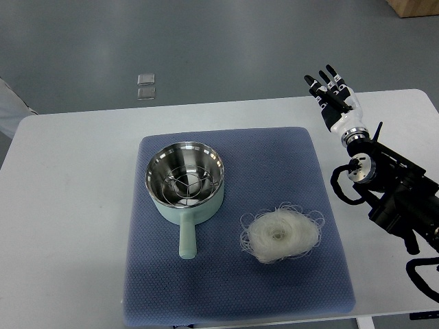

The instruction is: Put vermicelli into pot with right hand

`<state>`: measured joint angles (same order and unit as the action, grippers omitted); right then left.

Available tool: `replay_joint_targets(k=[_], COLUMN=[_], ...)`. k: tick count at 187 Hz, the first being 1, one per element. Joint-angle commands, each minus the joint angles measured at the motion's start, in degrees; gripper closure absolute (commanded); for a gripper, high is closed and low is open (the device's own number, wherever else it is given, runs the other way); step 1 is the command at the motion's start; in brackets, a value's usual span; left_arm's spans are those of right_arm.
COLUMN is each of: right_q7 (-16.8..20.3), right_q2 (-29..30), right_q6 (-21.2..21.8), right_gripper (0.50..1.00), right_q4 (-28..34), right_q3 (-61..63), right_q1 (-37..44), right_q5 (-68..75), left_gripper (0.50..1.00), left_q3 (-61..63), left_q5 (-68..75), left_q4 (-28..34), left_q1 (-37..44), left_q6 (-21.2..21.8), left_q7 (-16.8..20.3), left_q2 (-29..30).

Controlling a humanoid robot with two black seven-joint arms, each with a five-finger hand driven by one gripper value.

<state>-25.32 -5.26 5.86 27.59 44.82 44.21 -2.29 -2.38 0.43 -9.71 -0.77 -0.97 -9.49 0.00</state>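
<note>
Vermicelli: you see the vermicelli (pixel 281 235) as a round, pale, translucent nest of thin strands, with loose loops curling out around its edge and a small hollow at its centre.
Vermicelli position: it lies on the blue mat (pixel 236 288), in the near right part, to the right of the pot handle and apart from it.
Pot: the pot (pixel 185 181) is mint green outside with a shiny steel inside; it stands upright on the left half of the mat.
Pot contents: inside you see only a wire rack (pixel 184 183) lying across the bottom.
Pot handle: the handle (pixel 186 238) points toward you, its end level with the nest.
Mat: it covers the middle of the white bench (pixel 68 205).
Right hand: your right hand (pixel 332 94) is over the far right part of the bench, beyond the mat's far right corner, well apart from the nest.
Fingers: the fingers (pixel 324 77) are spread and extended, pointing away from you, holding nothing.
Path: nothing stands between the hand and the nest, or between the nest and the pot.
Floor: two small square clear tiles (pixel 145 86) lie on the grey floor beyond the bench.
</note>
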Motion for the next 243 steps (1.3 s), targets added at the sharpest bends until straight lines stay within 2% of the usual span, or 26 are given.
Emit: replay_joint_targets(k=[1,243], right_q7=[0.0,0.0], right_q2=[0.0,-0.3], right_q6=[-0.1,-0.4], right_gripper=[0.572,0.570], right_q4=[0.0,0.0], right_q3=[0.1,0.0], right_q1=[0.0,0.1], right_q5=[0.0,0.0], left_gripper=[0.500,0.500], left_q3=[0.0,-0.1], left_q5=[0.0,0.0], left_q4=[0.0,0.4], left_q1=[0.0,0.0], left_q6=[0.0,0.4], left_q7=[0.0,-0.1], left_q2=[0.0,0.0])
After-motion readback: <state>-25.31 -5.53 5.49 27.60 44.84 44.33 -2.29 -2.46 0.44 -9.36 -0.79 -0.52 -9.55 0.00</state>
